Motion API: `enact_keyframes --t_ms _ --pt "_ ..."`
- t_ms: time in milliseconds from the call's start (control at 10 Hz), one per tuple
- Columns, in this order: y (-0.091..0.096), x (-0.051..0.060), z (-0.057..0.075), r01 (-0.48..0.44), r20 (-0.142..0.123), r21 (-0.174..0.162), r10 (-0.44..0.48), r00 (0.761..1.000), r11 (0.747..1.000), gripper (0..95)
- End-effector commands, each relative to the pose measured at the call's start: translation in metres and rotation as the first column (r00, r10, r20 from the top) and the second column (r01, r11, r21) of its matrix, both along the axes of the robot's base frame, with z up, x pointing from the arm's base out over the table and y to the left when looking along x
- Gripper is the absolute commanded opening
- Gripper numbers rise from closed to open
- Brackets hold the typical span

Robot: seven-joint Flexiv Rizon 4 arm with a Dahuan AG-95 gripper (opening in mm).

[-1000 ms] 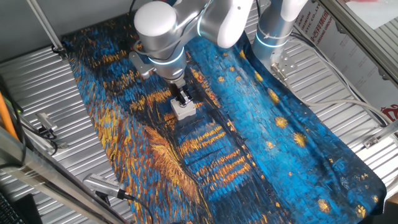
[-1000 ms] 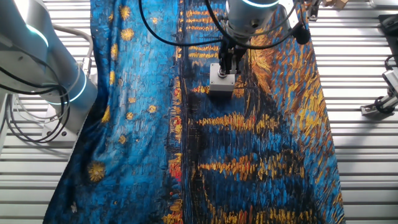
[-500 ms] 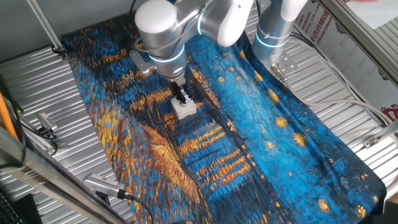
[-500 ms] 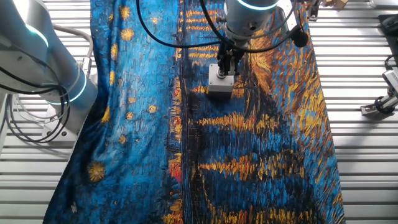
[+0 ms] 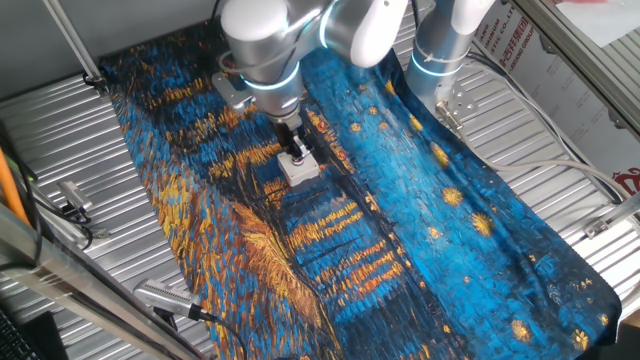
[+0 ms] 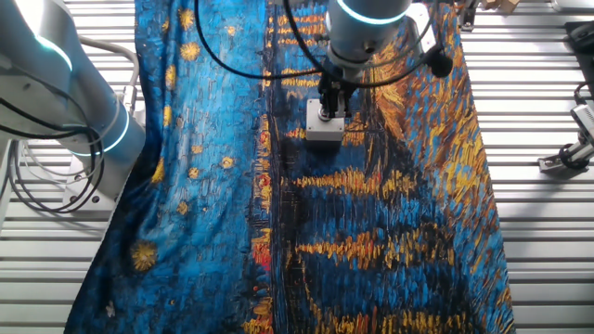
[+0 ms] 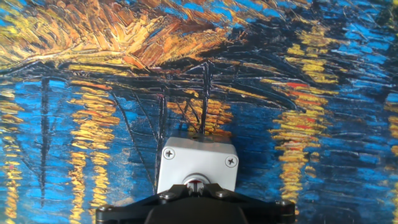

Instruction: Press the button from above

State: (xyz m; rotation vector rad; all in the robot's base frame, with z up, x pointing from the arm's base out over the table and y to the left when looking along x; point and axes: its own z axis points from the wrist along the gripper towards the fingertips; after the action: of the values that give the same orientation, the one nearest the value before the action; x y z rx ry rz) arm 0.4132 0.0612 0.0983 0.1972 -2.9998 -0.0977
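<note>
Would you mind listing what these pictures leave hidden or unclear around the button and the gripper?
- Red cap of the button: in the hand view the gripper body covers it; only a grey ring shows.
- Contact between fingertips and cap: in both fixed views the gripper hides the top of the box.
- Finger gap: too small in the fixed views, cut off by the bottom edge in the hand view.
</note>
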Motion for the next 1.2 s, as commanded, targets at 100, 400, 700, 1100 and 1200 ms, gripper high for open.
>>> enact_keyframes --t_ms 100,400,700,1100,1200 --pt "-0.002 -0.001 0.002 0.0 0.016 0.011 0.0 1.0 1.0 0.0" --pt "-0.003 -0.003 0.004 -0.007 0.024 0.013 0.007 1.0 1.0 0.0" --pt "-0.008 -0.007 0.016 -0.031 0.015 0.012 0.031 0.999 0.999 0.0" --pt "-0.012 -0.014 0.065 -0.039 -0.019 0.094 0.041 0.999 0.995 0.0" --pt "-0.011 -0.016 0.08 -0.03 -0.04 0.126 0.036 0.999 0.992 0.0"
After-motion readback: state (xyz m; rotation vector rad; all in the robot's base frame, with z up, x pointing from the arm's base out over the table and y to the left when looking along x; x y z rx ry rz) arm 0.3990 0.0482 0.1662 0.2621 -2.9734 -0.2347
